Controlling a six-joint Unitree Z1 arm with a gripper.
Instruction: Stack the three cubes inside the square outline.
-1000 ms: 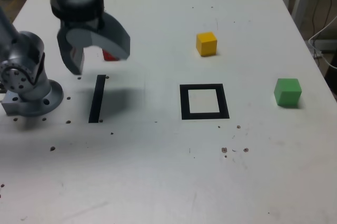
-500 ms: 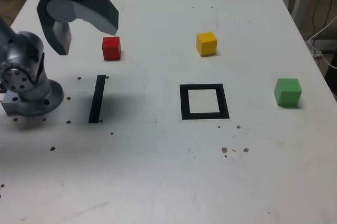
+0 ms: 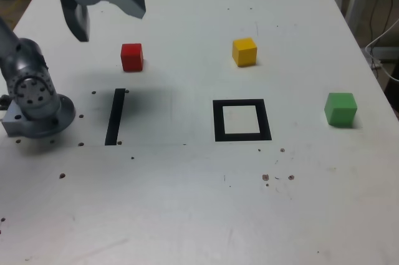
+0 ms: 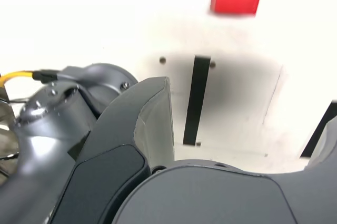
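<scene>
Exterior view: claw [image 3: 103,12] gapes near table's [image 3: 187,215] far edge.

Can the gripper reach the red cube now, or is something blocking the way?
Probably yes. The gripper hangs open above the table, to the exterior view's left of the red cube. The cube stands alone, apart from the black stripe, with nothing beside or over it.

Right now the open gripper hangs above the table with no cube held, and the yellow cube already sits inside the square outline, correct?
Not quite: the exterior view shows the yellow cube outside the empty square outline, beyond it. The gripper is open and holds nothing.
</scene>
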